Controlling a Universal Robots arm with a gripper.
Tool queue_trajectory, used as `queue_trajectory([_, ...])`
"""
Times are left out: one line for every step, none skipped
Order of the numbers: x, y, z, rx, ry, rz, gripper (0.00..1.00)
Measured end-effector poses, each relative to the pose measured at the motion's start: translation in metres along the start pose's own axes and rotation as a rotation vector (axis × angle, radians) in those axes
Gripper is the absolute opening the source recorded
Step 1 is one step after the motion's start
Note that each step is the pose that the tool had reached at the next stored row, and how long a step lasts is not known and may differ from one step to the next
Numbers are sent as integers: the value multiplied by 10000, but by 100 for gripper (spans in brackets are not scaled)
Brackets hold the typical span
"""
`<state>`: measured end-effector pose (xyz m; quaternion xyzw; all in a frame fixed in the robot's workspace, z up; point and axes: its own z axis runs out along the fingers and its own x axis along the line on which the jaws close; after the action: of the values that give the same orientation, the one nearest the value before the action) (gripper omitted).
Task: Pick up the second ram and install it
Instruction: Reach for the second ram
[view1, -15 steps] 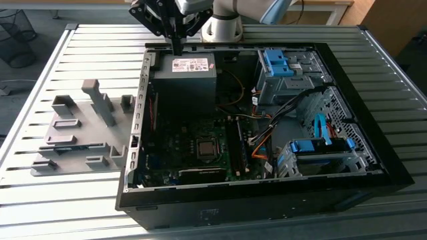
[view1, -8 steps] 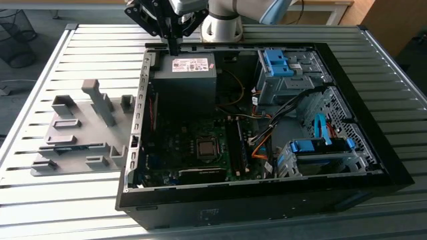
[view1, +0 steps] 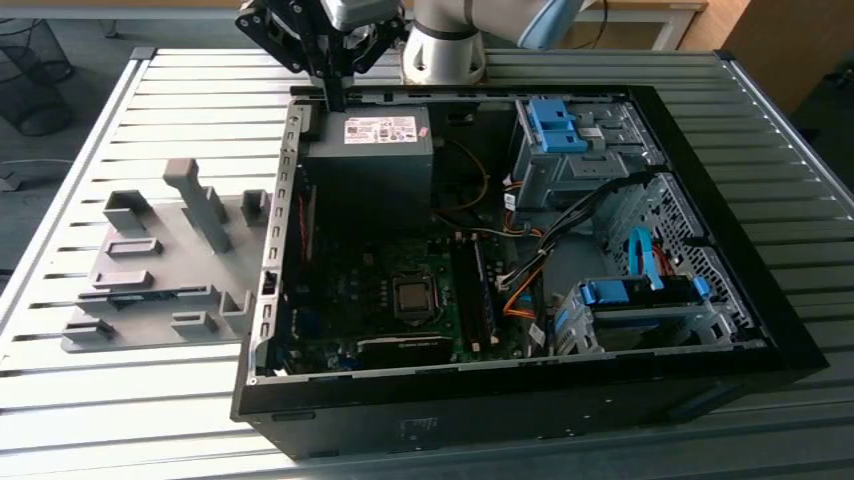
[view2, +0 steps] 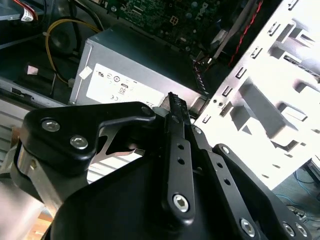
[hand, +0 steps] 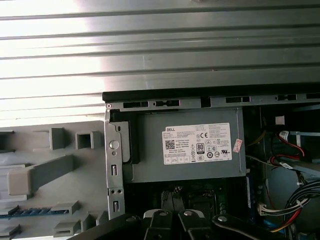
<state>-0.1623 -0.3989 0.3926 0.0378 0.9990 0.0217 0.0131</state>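
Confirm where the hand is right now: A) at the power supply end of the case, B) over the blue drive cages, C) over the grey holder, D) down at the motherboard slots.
A: in the exterior view the hand hangs by the power supply corner, apart from the grey holder.

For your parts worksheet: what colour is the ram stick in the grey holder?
The ram stick is blue, best seen in the first wrist view.

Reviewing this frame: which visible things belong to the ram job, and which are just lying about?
Job in hand:
second ram, lying in the grey holder
claw, shut, near the power supply
slot strips on the motherboard

Lying about:
power supply
blue drive brackets
orange cables
slatted table
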Motion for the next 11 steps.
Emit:
queue_trajectory([16, -1, 0, 0, 0, 0, 10])
queue_trajectory([33, -2, 0, 0, 0, 1, 10])
queue_trajectory([50, -4, 0, 1, 0, 1, 10])
queue_trajectory([69, -6, 0, 1, 0, 2, 10])
queue_trajectory([86, -7, 0, 1, 0, 1, 10])
queue_trajectory([105, -9, 0, 1, 1, 1, 10])
queue_trajectory([126, -12, 0, 1, 1, 1, 10])
queue_trajectory([146, -16, 0, 1, 0, 0, 10])
queue_trajectory([165, -20, 0, 0, 0, 0, 10])
queue_trajectory([182, -23, -1, 1, 0, 0, 10])
queue_trajectory([194, -27, -1, 0, 0, 0, 10])
